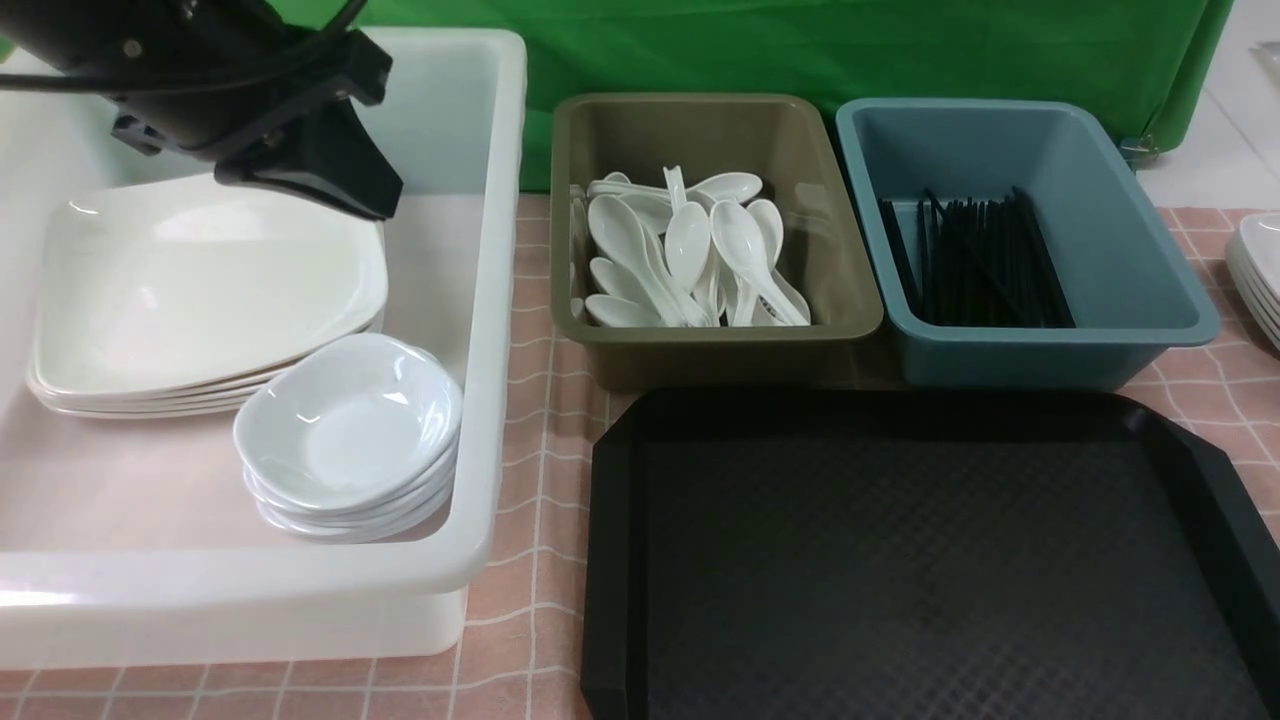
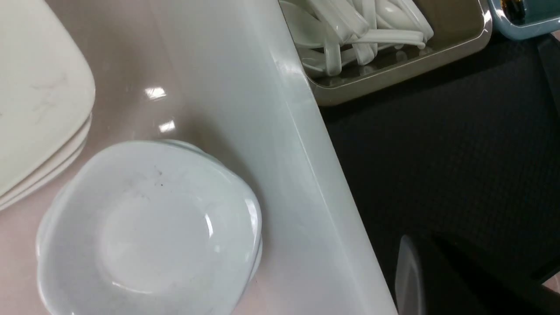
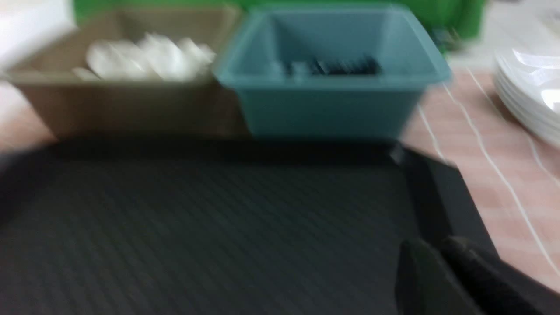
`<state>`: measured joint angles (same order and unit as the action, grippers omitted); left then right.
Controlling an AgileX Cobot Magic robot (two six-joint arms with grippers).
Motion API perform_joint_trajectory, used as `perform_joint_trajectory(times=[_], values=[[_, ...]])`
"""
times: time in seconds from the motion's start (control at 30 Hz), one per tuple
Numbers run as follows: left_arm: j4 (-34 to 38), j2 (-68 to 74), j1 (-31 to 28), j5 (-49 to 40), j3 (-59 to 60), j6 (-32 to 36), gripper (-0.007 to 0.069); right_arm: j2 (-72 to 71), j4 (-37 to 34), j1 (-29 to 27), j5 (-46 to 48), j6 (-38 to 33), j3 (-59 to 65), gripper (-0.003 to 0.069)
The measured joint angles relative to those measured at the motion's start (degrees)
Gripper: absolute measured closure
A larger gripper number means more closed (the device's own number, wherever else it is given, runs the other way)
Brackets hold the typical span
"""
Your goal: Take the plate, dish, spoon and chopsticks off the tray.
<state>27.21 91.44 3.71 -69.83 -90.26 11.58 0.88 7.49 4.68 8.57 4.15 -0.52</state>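
The black tray (image 1: 610,520) lies at the front right with nothing on its patterned surface (image 3: 197,227). Large white plates (image 1: 200,290) are stacked in the white tub, with a stack of small white dishes (image 1: 350,430) in front of them. White spoons (image 1: 690,250) fill the olive tub and black chopsticks (image 1: 975,260) lie in the blue tub. My left gripper (image 1: 385,205) hangs shut and empty over the tub, above the plates' right corner; its wrist view looks down on the dishes (image 2: 144,227). My right gripper (image 3: 431,245) shows only in its blurred wrist view, raised at the tray's near side.
The white tub (image 1: 490,300) takes up the left side, the olive tub (image 1: 830,310) and the blue tub (image 1: 1150,320) stand behind the tray. Another pile of white plates (image 1: 1260,270) sits at the right edge on the pink checked cloth.
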Motion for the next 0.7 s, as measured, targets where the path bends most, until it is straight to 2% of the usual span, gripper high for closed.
perform_joint_trajectory(times=[0.13,0.4,0.7], values=[[-0.4,-1.5,0.5,-0.1,2.6,-0.2,0.0627,0.0,0.0,-2.1,-0.3,0.1,0.1,0.0533],[-1.0,-12.4,1.7,0.0,7.6,-4.5,0.0627,0.0,0.1,-2.3,1.4,0.1,-0.1,0.0516],[-14.6,-30.9,21.3,0.1,18.1,-5.1,0.0627,0.0,0.1,-2.3,1.5,0.1,-0.1,0.0495]])
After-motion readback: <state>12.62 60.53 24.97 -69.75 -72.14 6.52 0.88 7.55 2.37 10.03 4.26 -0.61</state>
